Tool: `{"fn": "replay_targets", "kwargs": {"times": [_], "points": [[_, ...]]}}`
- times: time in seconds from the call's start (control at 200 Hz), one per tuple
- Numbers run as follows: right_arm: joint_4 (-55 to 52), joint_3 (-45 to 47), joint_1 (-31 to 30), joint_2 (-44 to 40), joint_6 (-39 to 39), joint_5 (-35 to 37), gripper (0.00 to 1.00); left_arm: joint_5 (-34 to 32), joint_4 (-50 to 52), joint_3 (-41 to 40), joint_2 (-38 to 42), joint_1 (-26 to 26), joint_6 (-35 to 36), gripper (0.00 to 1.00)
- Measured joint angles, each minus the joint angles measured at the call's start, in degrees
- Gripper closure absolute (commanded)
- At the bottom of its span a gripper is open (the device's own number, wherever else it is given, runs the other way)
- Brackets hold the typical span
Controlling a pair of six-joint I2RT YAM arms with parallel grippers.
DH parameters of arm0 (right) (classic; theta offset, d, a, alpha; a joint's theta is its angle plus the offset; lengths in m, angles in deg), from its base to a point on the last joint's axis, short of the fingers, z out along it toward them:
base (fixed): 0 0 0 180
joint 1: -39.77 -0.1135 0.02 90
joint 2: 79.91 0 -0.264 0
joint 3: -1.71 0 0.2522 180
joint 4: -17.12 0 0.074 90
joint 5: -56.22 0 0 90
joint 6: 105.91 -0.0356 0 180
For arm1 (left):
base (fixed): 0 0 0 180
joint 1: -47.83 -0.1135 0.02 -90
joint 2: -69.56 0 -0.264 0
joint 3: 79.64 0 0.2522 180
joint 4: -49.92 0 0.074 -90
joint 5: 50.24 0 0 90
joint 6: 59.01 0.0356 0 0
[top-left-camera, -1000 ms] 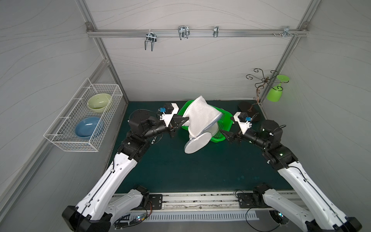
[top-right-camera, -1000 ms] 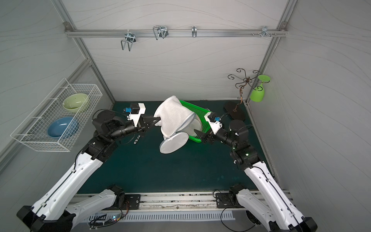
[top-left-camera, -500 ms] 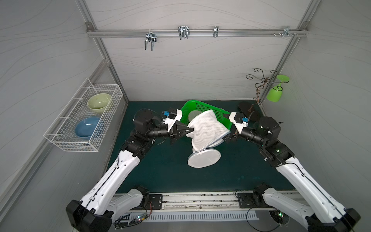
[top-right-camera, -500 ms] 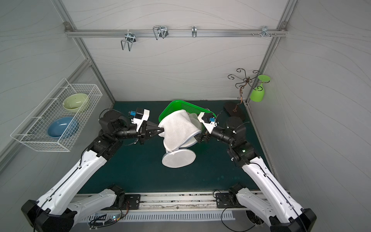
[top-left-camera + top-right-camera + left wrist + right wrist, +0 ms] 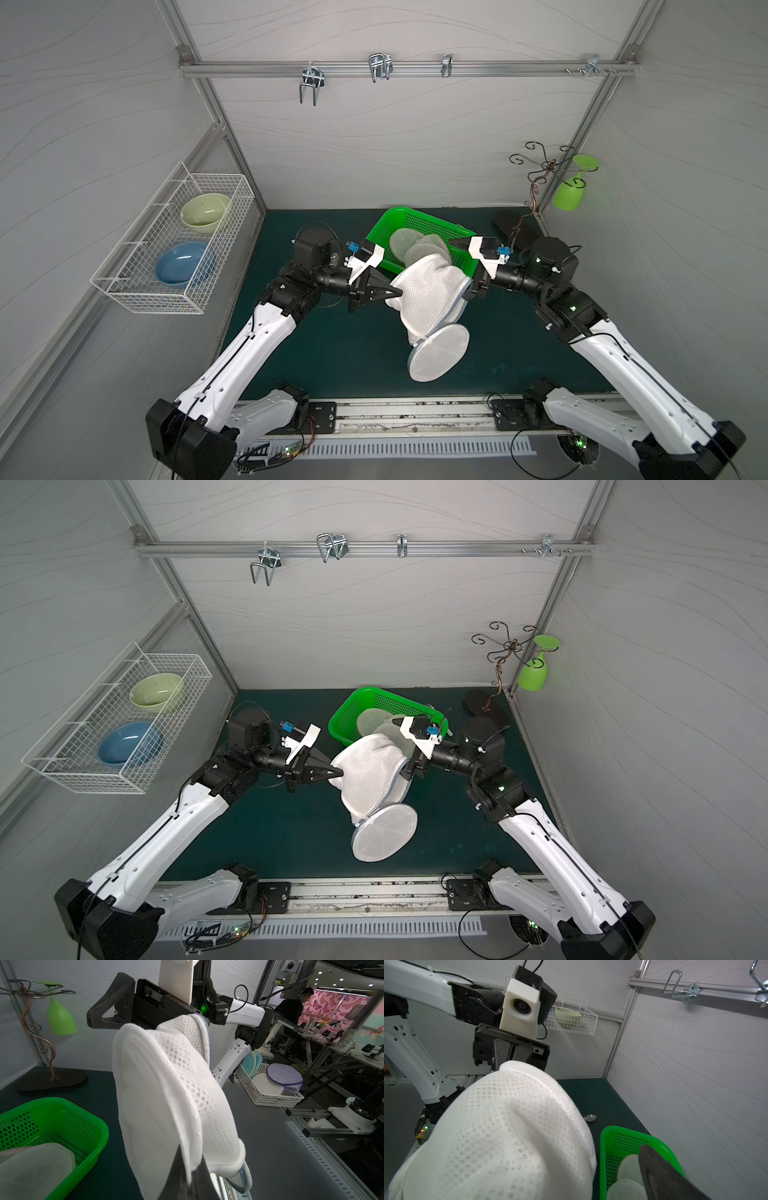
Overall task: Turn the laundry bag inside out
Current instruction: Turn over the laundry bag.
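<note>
Left gripper (image 5: 397,293): closed, its tips pinching a fold of the white mesh laundry bag (image 5: 428,291).
Right gripper (image 5: 460,269): jaws spread wide, gripping nothing. The bag's blue-trimmed rim is draped over one finger, and the other finger is bare above the green basket (image 5: 388,220).
Laundry bag: slung between both grippers, above the table (image 5: 332,353), just in front of the basket, with its round end panel hanging lowest.

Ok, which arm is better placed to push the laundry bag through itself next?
Left, probably. The left claw is shut on the mesh laundry bag at the side away from its blue-trimmed rim, so it can drive fabric inward. The right claw stands wide open at that rim, mesh draped over one finger.
</note>
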Motion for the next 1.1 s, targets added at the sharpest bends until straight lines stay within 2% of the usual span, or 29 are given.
{"fn": "replay_targets", "kwargs": {"times": [0.105,0.29,0.365,0.595,0.615,0.65,0.705,0.76,0.82,0.845,0.875,0.975,1.1], "points": [[-2.0,-0.7,0.0,0.7,1.5,-1.0,0.08,0.7,5.4,1.6,-1.0,0.0,3.7,1.00],[-8.5,-3.3,-0.8,3.2,5.5,-8.3,0.21,0.9,17.3,6.9,-4.9,0.0,12.5,1.00],[-11.2,-3.8,-1.2,4.2,7.0,-11.0,0.30,0.8,23.3,9.7,-7.3,0.0,16.8,1.00],[-16.1,-4.0,-1.3,5.5,10.3,-15.9,0.68,-1.1,38.2,15.8,-13.5,0.0,29.2,1.00],[-16.4,-4.0,-1.3,5.5,10.4,-16.1,0.72,-1.4,38.7,15.9,-13.6,0.0,29.7,0.95],[-16.8,-4.0,-1.3,5.6,10.4,-16.4,0.78,-2.1,39.3,15.9,-13.8,0.0,30.4,0.81],[-17.0,-4.0,-1.3,5.6,10.8,-16.6,0.88,-3.8,39.6,15.9,-13.7,0.0,31.2,0.70],[-17.3,-4.0,-1.3,5.6,10.6,-16.7,1.00,-6.2,38.7,15.8,-13.2,0.0,31.0,0.54],[-17.3,-3.9,-1.3,5.6,9.7,-16.5,1.00,-9.2,35.9,14.8,-12.0,0.1,29.3,0.40],[-17.1,-3.8,-1.3,5.6,9.2,-16.3,1.00,-11.0,34.2,13.9,-11.1,0.1,28.2,0.22],[-16.6,-3.6,-1.3,5.6,8.1,-15.7,1.00,-13.4,31.8,12.7,-9.8,0.1,27.1,0.10],[-15.0,-2.9,-1.6,5.6,2.7,-10.6,1.00,-24.1,23.4,6.9,-3.9,0.1,21.7,0.04],[-14.8,-2.7,-2.0,5.7,-8.1,2.4,1.00,-37.6,12.0,-1.9,5.7,0.2,14.6,0.03]]}}
